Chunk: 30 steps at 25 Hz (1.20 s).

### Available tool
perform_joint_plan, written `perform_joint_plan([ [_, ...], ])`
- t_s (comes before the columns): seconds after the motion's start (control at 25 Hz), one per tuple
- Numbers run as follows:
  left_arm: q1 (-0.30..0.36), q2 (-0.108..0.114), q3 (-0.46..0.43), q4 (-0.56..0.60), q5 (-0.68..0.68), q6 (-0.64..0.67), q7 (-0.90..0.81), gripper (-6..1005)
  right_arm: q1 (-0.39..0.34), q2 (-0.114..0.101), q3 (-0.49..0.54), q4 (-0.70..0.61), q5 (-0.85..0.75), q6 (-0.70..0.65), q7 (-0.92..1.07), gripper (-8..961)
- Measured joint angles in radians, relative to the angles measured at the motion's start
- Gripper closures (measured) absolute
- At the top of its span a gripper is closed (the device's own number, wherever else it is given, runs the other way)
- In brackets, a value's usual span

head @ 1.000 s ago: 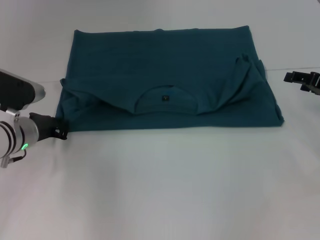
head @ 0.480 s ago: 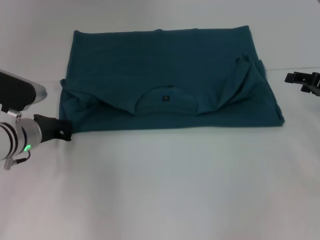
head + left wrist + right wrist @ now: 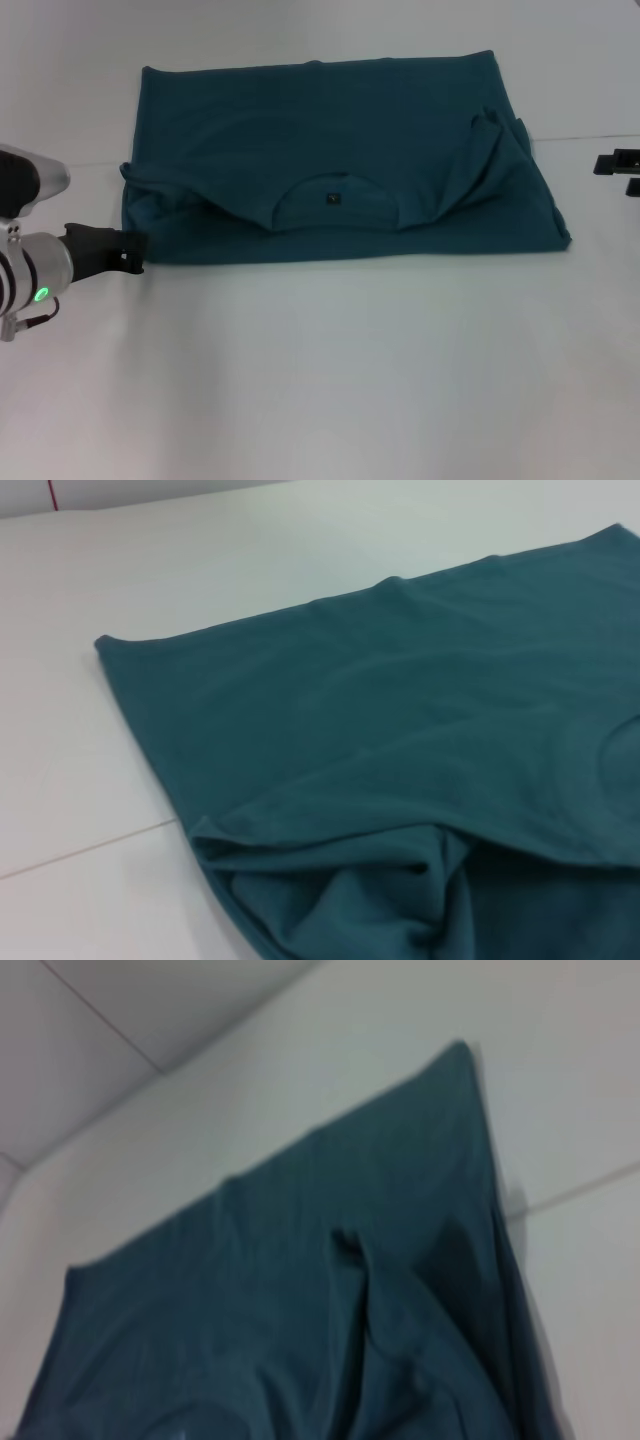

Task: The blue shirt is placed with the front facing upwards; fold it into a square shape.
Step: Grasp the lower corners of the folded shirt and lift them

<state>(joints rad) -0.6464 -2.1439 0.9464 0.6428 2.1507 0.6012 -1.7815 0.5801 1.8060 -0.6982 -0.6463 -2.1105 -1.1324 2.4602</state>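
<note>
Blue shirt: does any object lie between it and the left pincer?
Nothing visible does. The left pincer is right at the near left corner of the shirt, with cloth in its jaws. The right pincer is off to the shirt's right side.

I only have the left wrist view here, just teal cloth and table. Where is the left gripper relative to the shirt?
Observer: In the head view, the left gripper sits at the near left corner of the blue shirt.
Operator: And the right arm?
Observer: The right gripper is at the right edge of the head view, clear of the shirt.
Operator: Which part of the shirt faces the robot?
Observer: The neckline with its small dark label lies near the front edge.
</note>
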Motion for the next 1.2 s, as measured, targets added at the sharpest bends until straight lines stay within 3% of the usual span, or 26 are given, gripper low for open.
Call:
perform_joint_plan([
  [0.16,0.002,0.006,0.000,-0.002,0.000,0.006,-0.009,971,0.049,-0.007,-0.001,-0.003,-0.110,-0.049,0.060,180],
  [0.48,0.005,0.007,0.002,-0.001,0.001,0.014,-0.009,972,0.159,0.044,-0.009,-0.003,-0.350,-0.059,0.132,69],
  [1.2,0.004,0.001,0.000,-0.001,0.002,0.028,-0.010,973,0.177,0.123,-0.026,0.013,-0.500,0.159,0.135,41],
])
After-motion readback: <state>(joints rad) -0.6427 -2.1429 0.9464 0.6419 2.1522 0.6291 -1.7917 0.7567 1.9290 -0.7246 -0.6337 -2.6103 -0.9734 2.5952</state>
